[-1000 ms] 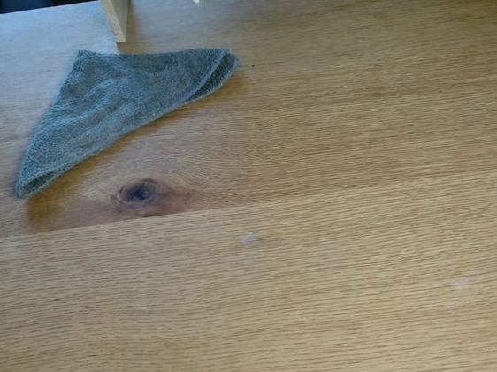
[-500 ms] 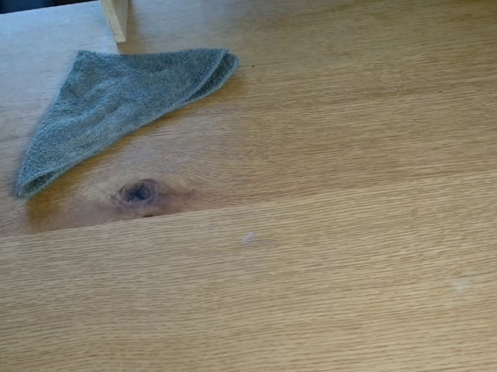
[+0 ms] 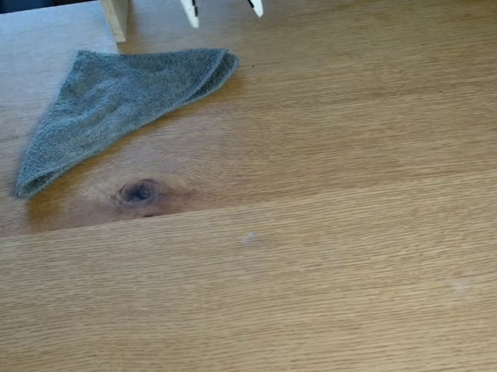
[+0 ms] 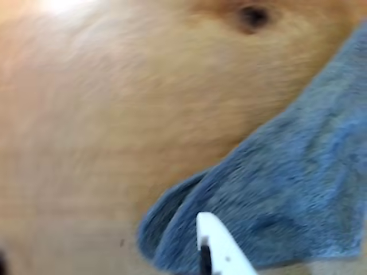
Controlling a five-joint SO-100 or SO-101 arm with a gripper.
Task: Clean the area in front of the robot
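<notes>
The table [image 3: 345, 256] is a wide light-brown oak top with fine grain running from left to right in the fixed view, with long plank seams, one dark oval knot [image 3: 139, 192] left of the middle and a small pale speck [image 3: 249, 237] below and to the right of the knot. From the robot, two pointed white tips of the claw [image 3: 222, 7] come in at the top edge of the fixed view. The tips stand wide apart above the far part of the table, holding nothing.

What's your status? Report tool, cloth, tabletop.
Tool open, above far edge, holding nothing. Grey cloth folded flat, untouched. Tabletop shows pale speck; wooden post stands beside cloth.
</notes>
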